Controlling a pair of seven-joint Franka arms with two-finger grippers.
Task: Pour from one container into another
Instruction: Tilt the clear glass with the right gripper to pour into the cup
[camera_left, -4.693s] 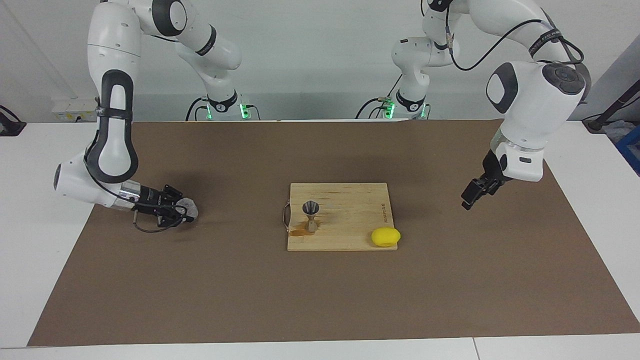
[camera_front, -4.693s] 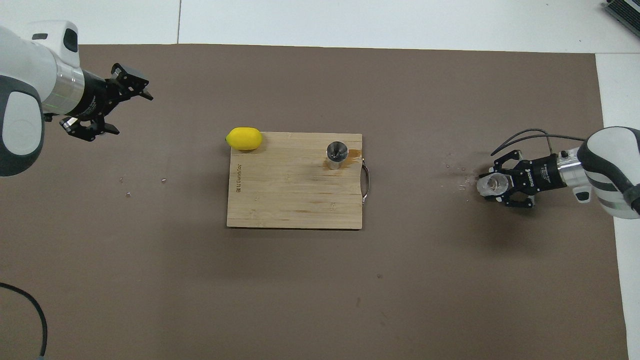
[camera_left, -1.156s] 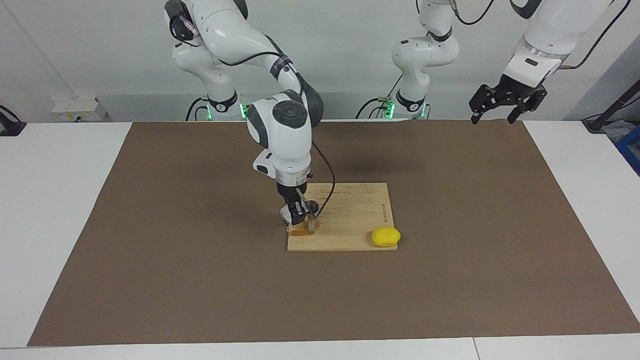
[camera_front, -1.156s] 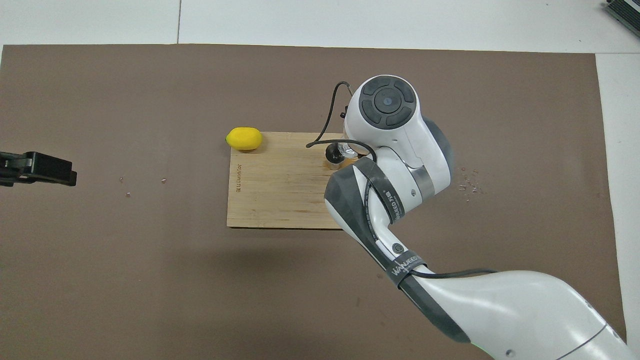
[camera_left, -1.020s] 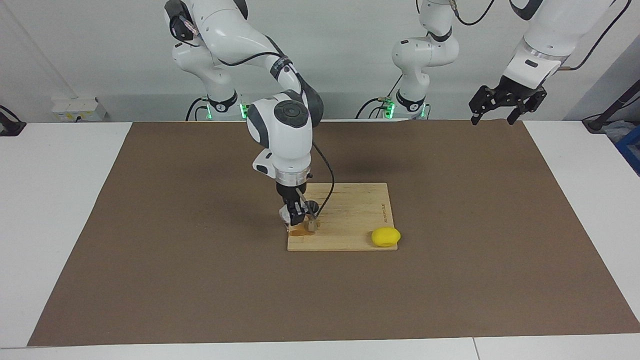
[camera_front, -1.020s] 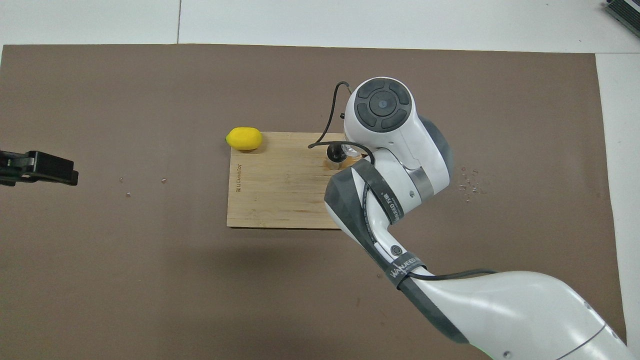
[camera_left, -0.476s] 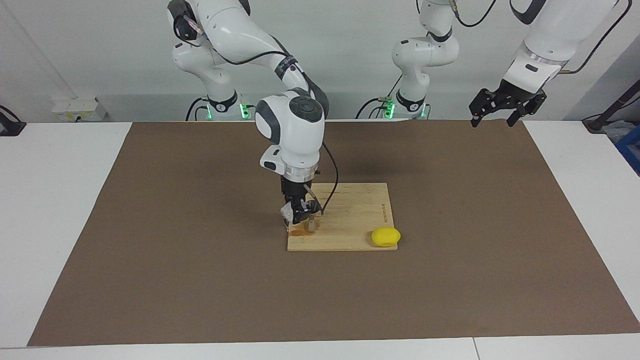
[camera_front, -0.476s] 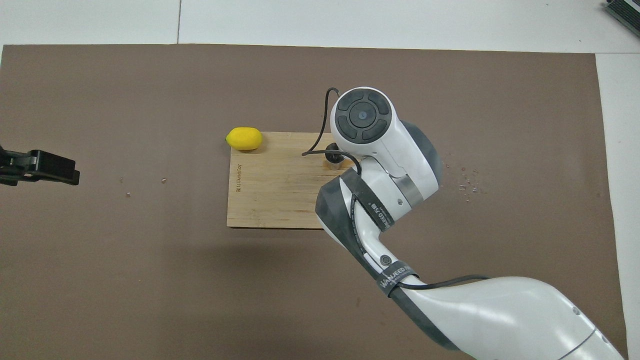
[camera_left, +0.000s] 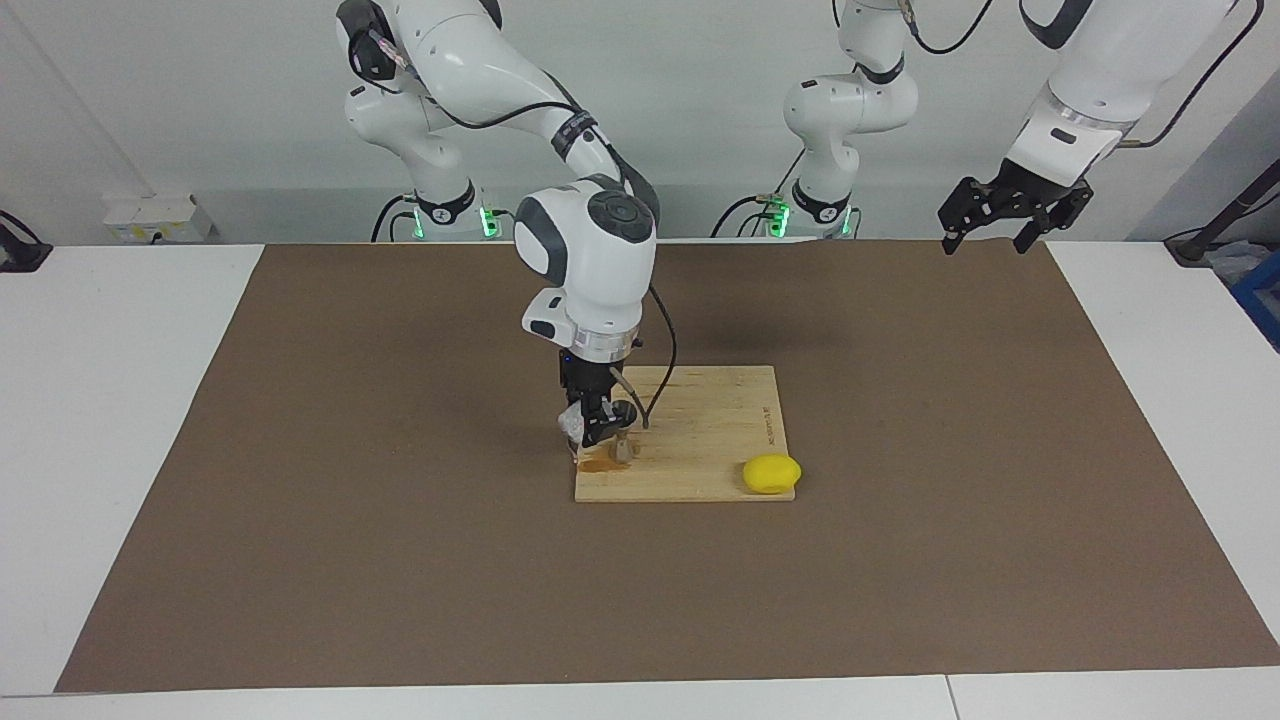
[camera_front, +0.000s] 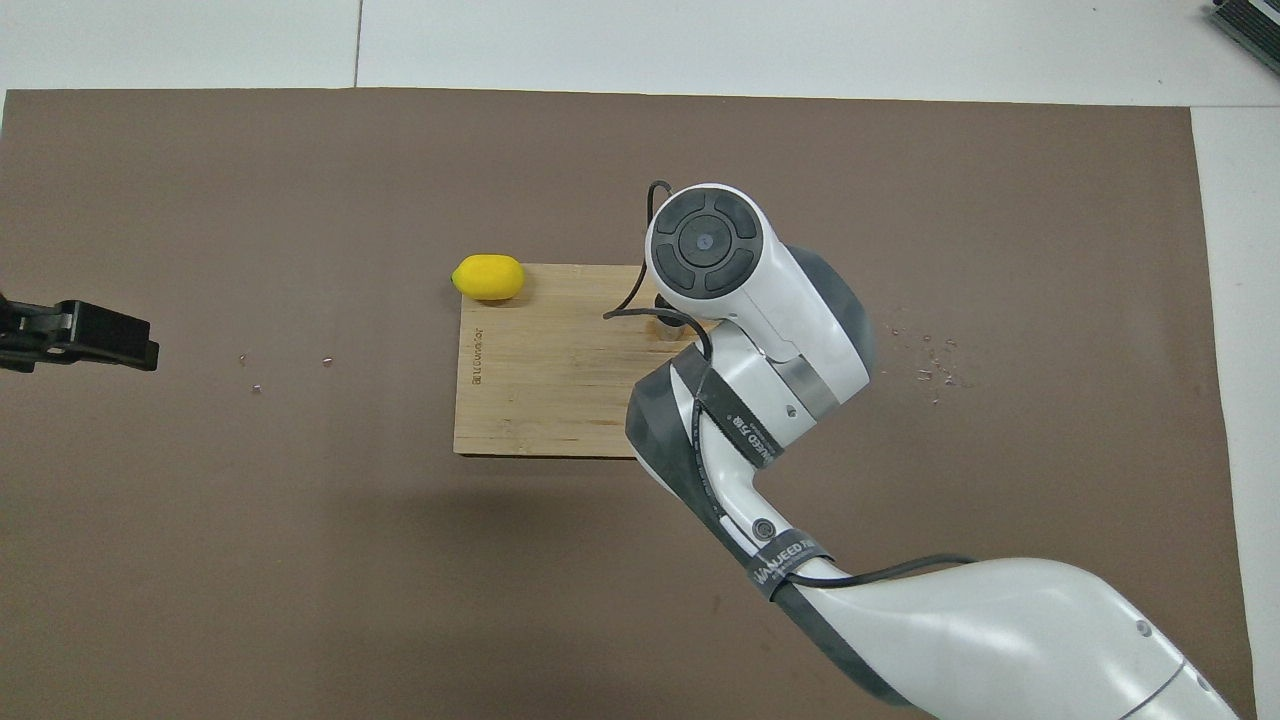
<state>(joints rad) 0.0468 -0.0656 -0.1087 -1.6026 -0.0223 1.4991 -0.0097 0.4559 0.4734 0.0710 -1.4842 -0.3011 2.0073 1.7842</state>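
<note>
The metal jigger (camera_left: 622, 449) stands on the wooden cutting board (camera_left: 700, 430), at its edge toward the right arm's end. My right gripper (camera_left: 592, 430) points down and is shut on the clear glass tumbler (camera_left: 572, 426). It holds the tumbler well above the board, against the jigger's upper cone. I cannot tell how far the tumbler is tilted. In the overhead view the right arm's wrist covers the gripper and tumbler, and only a sliver of the jigger (camera_front: 668, 325) shows. My left gripper (camera_left: 985, 238) is open and empty, and it waits high over the mat's side edge.
A yellow lemon (camera_left: 771, 473) lies at the board's corner farthest from the robots, toward the left arm's end. A brown stain (camera_left: 600, 463) marks the board by the jigger's foot. Small clear bits (camera_front: 930, 360) lie on the brown mat toward the right arm's end.
The right arm's wrist has swung far toward the left arm's end, and its gripper has risen and brought the tumbler to the jigger. The left arm has moved up and away from the board.
</note>
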